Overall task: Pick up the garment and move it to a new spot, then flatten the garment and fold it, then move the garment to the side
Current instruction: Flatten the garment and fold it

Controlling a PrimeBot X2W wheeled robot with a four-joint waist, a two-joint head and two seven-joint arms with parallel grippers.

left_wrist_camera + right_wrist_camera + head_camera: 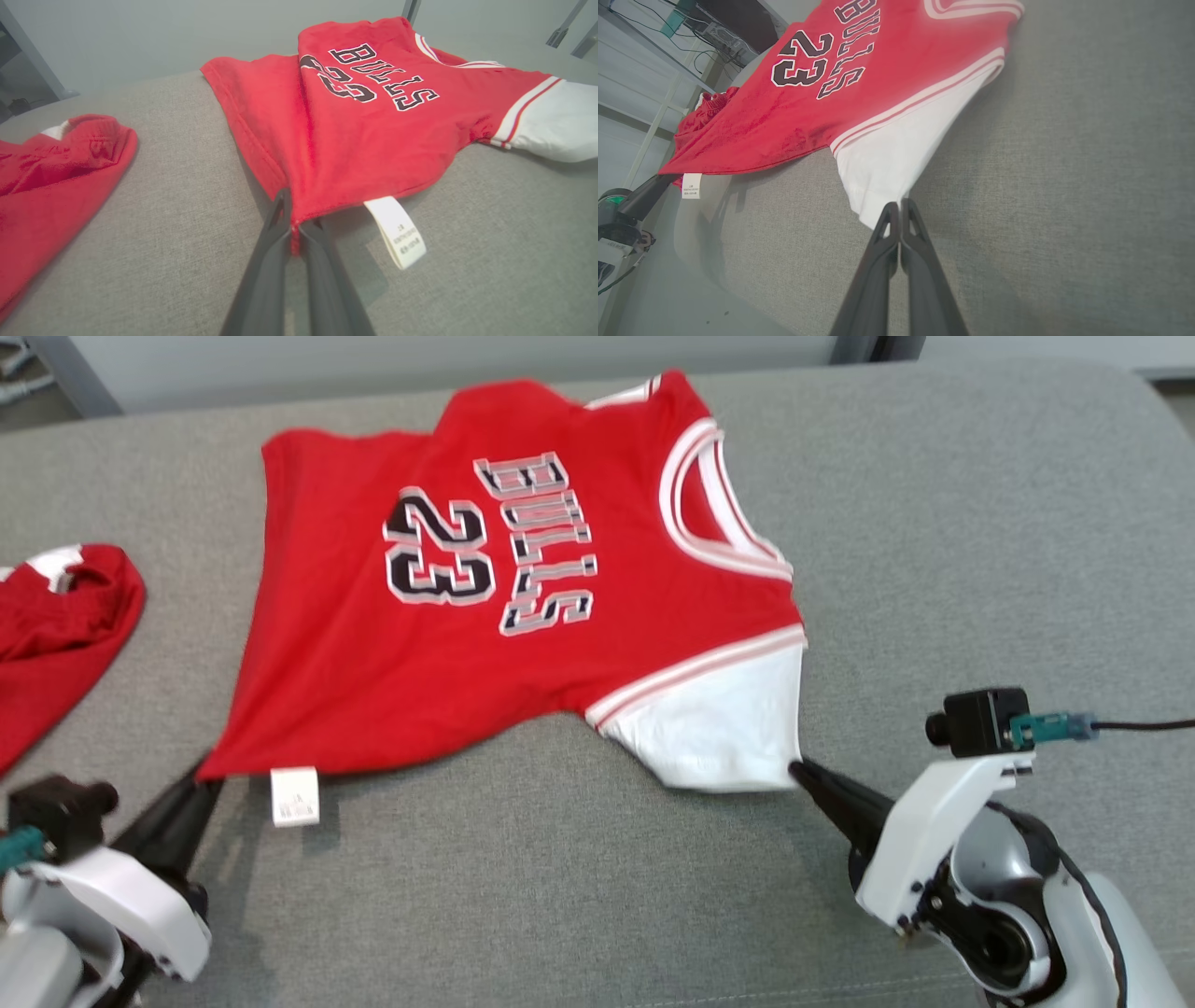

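The grey table (934,523) spreads wide around the jersey (523,616). You have open room past its collar side and on its near side, but the table's far edge runs just behind it. The jersey lies print up and mostly spread, with its near hem corner and white sleeve (719,728) drawn towards the robot. It looks light, soft and limp, so expect it to sag and wrinkle between holds. Take it by hems and corners, and pull them apart evenly. A second red garment (56,625) lies well apart, off the jersey's hem side, so keep any drag away from there. Your left gripper (207,779) is clamped on the near hem corner. Your right gripper (801,770) is pinched tight on the sleeve's edge. A white tag (295,796) hangs from the hem just beside the left grip.
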